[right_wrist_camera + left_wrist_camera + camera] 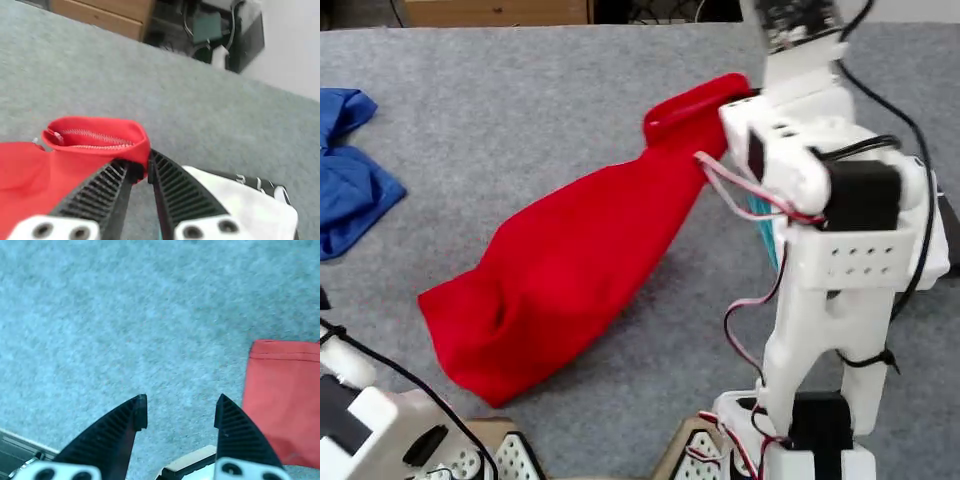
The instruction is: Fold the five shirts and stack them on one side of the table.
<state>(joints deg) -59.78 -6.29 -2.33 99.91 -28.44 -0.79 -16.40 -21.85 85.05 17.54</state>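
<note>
So the right claw [142, 170] is clamped on the far edge of the red shirt [580, 250], which runs diagonally over the table [520, 80] toward the left claw [181, 407], spread wide just beside the near corner and closer to that end.

A long red cloth shirt [570, 270] lies slantwise across the middle of the grey felt-covered table [520, 110], from near left to far right, and bars any straight pass along the surface there. A crumpled blue shirt [350, 180] sits at the left edge, well apart from it. Between the two runs a broad stretch of bare felt where a gripper could come down. The tall white right arm [830, 230], with its loose cables [735, 190], stands over the shirt's far end and blocks the right side. The left gripper [182, 405] hangs with fingers apart above bare felt, the red hem just beside one finger.
</note>
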